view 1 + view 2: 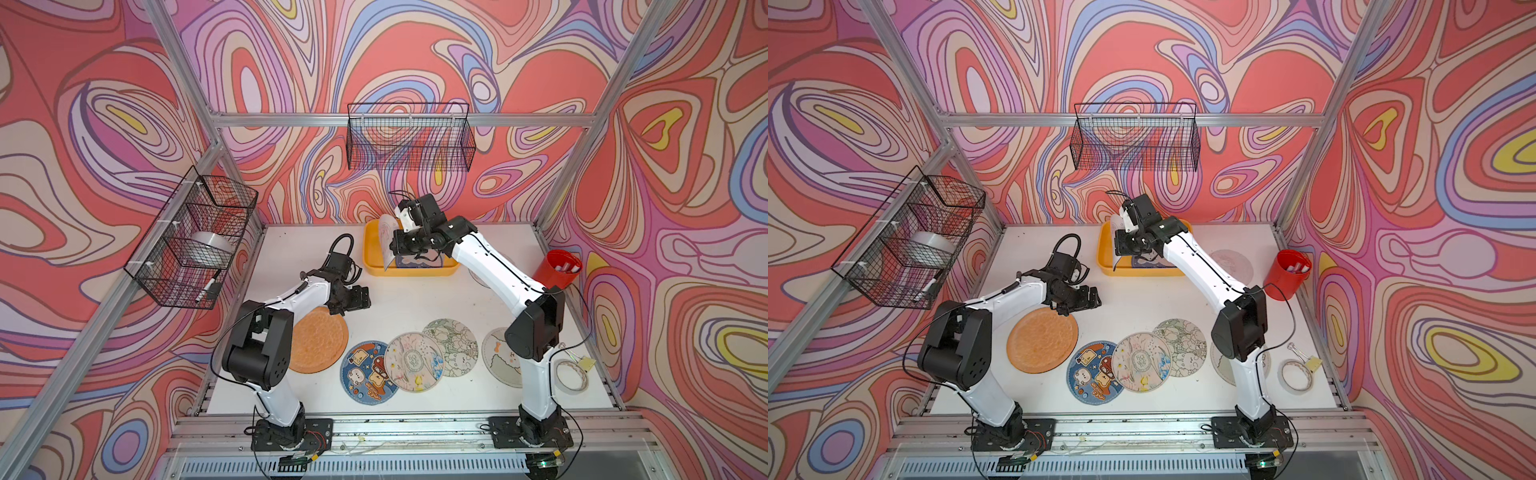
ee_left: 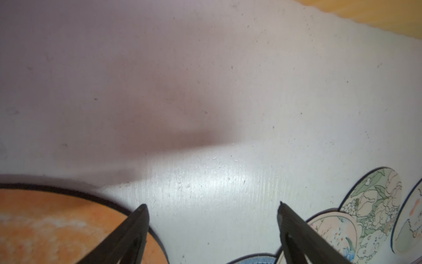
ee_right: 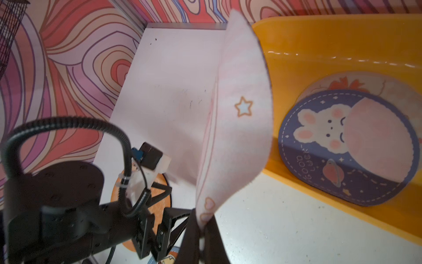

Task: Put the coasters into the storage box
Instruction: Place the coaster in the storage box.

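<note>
Coaster edge pinched in right gripper over storage box rim — left gripper spread above table.

White table, yellow storage box at back, orange coaster, overlapping printed coasters, red cup

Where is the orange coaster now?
In a top view the orange coaster lies flat on the white table, between the left arm and the blue toast coaster.
</note>
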